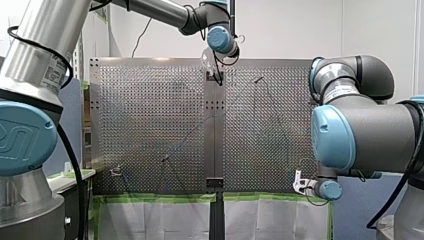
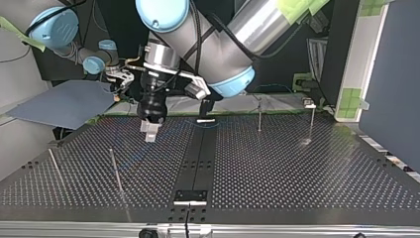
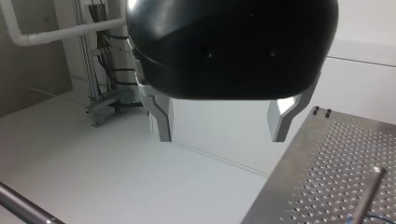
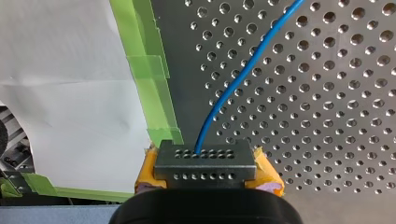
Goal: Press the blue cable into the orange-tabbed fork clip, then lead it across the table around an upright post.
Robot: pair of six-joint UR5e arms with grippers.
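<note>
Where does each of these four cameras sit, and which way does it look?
Front view: behind and above the shoulders, looking over the table; shows left gripper and right gripper.
Top view: across the table, facing the robot; shows the left gripper.
Left wrist view: on the left arm, looking past its open gripper beyond the table's edge.
Right wrist view: on the right arm, its gripper shut on the blue cable.
Shared: front and top views see the table from opposite sides.
</note>
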